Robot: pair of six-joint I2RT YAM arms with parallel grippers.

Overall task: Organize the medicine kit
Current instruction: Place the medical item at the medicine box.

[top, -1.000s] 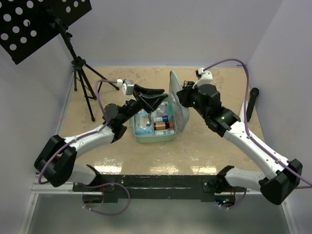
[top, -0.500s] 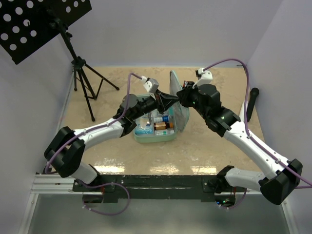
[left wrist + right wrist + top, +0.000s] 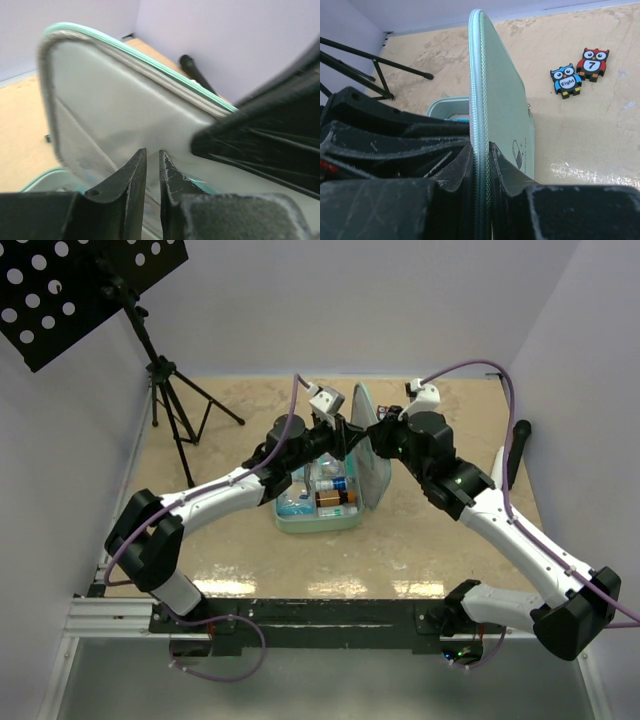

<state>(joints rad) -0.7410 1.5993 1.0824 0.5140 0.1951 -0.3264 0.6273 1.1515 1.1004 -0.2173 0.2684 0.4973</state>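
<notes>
A tripod (image 3: 172, 405) bearing a black perforated panel (image 3: 70, 285) stands far left on the beige marbled table (image 3: 420, 540), with lilac walls around; the medicine kit (image 3: 318, 521) sits mid-table, open, its lid (image 3: 495, 90) upright between both grippers; the right gripper (image 3: 481, 155) is clamped on the lid's zip edge; the left gripper (image 3: 152, 160), fingers almost together, faces the grey lining; the right wrist view shows a blue owl tile (image 3: 566, 81) and a red owl tile (image 3: 592, 64) beyond the lid.
</notes>
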